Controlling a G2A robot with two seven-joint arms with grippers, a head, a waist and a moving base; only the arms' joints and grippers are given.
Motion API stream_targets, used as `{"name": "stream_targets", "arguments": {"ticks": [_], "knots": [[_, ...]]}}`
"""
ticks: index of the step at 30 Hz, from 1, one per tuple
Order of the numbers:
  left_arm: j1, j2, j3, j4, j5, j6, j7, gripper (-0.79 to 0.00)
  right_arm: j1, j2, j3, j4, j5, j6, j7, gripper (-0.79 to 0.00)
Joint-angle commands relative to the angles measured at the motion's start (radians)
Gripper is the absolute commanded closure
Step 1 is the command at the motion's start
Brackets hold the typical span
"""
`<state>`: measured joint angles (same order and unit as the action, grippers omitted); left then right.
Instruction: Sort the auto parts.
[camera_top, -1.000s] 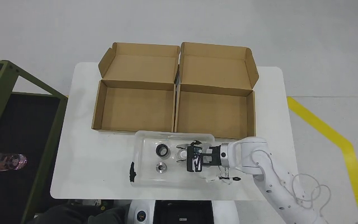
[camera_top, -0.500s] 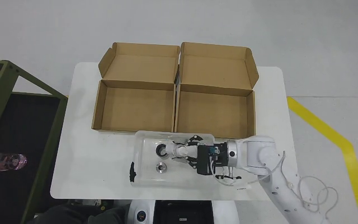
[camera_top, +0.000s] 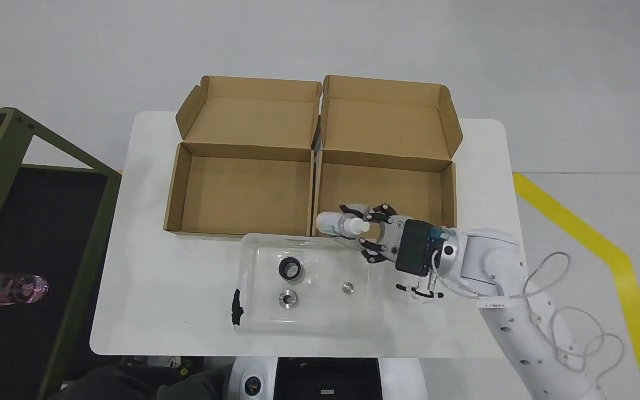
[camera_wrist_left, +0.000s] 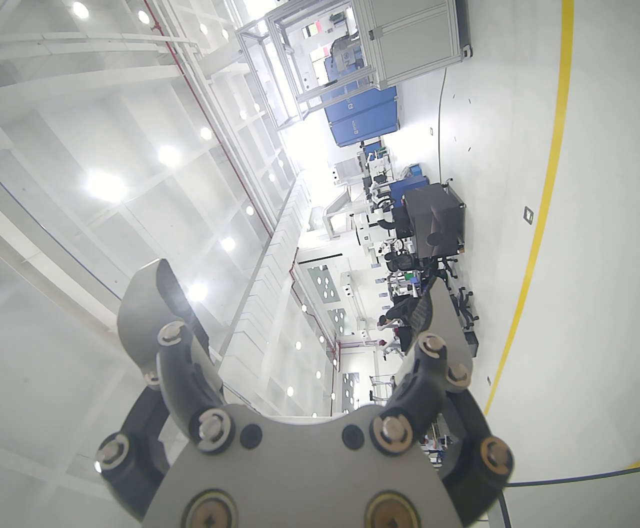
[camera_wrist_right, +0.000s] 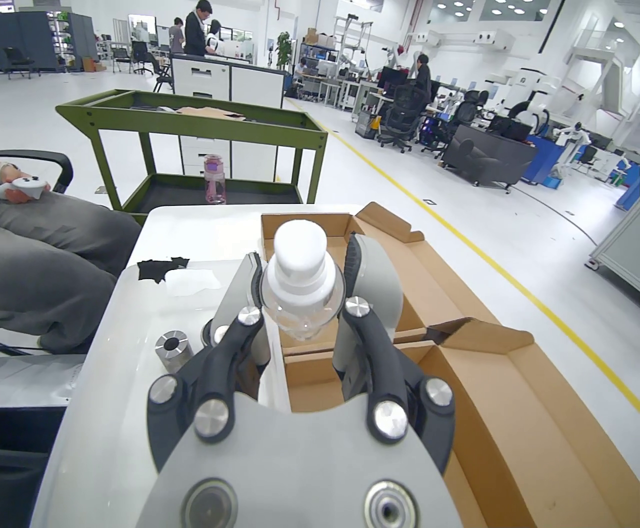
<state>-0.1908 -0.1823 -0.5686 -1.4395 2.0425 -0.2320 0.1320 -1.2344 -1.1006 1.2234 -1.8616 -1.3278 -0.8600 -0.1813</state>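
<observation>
My right gripper (camera_top: 365, 232) is shut on a white capped, clear-bodied bottle-like part (camera_top: 337, 224), held lying sideways above the tray's far rim, at the near wall of the right cardboard box (camera_top: 385, 205). The right wrist view has the part (camera_wrist_right: 300, 280) pinched between the fingers (camera_wrist_right: 370, 280), cap pointing back toward the camera. The clear plastic tray (camera_top: 320, 312) holds a black ring (camera_top: 291, 268), a metal cylinder (camera_top: 289, 299) and a small metal piece (camera_top: 347, 288). My left gripper (camera_wrist_left: 295, 295) points out across the room, open, with nothing in it.
The left cardboard box (camera_top: 240, 195) stands open beside the right one, both with flaps up at the far side. A black scrap (camera_top: 236, 307) lies at the tray's left edge. A green cart (camera_top: 40, 200) stands left of the white table (camera_top: 150, 250).
The right gripper has lifted the white part out of the tray and carried it back toward the right box. The small metal piece now lies uncovered in the tray.
</observation>
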Motion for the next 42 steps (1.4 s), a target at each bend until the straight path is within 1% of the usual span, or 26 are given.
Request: {"name": "stream_targets", "arguments": {"ticks": [1, 6, 11, 15, 17, 21, 28, 35, 42], "knots": [[0.000, 0.000, 0.000, 0.000, 0.000, 0.000, 0.000, -0.785, 0.000, 0.000, 0.010, 0.013, 0.009, 0.014, -0.017, 0.000], [0.000, 0.000, 0.000, 0.000, 0.000, 0.000, 0.000, -0.785, 0.015, -0.001, 0.018, 0.056, 0.032, 0.020, -0.058, 0.000], [0.000, 0.000, 0.000, 0.000, 0.000, 0.000, 0.000, -0.785, 0.047, -0.003, 0.014, 0.096, 0.027, 0.035, -0.060, 0.000], [0.000, 0.000, 0.000, 0.000, 0.000, 0.000, 0.000, -0.785, 0.092, -0.008, -0.005, 0.157, 0.035, 0.056, -0.034, 0.000], [0.000, 0.000, 0.000, 0.000, 0.000, 0.000, 0.000, -0.785, 0.120, -0.011, -0.017, 0.193, 0.022, 0.073, 0.005, 0.000], [0.000, 0.000, 0.000, 0.000, 0.000, 0.000, 0.000, -0.785, 0.166, -0.018, -0.042, 0.237, 0.024, 0.095, 0.038, 0.000], [0.000, 0.000, 0.000, 0.000, 0.000, 0.000, 0.000, -0.785, 0.254, -0.034, -0.097, 0.339, 0.033, 0.110, 0.102, 0.000], [0.000, 0.000, 0.000, 0.000, 0.000, 0.000, 0.000, -0.785, 0.331, -0.055, -0.158, 0.453, 0.063, 0.130, 0.123, 0.000], [0.000, 0.000, 0.000, 0.000, 0.000, 0.000, 0.000, -0.785, 0.384, -0.078, -0.224, 0.548, 0.079, 0.151, 0.142, 0.000]]}}
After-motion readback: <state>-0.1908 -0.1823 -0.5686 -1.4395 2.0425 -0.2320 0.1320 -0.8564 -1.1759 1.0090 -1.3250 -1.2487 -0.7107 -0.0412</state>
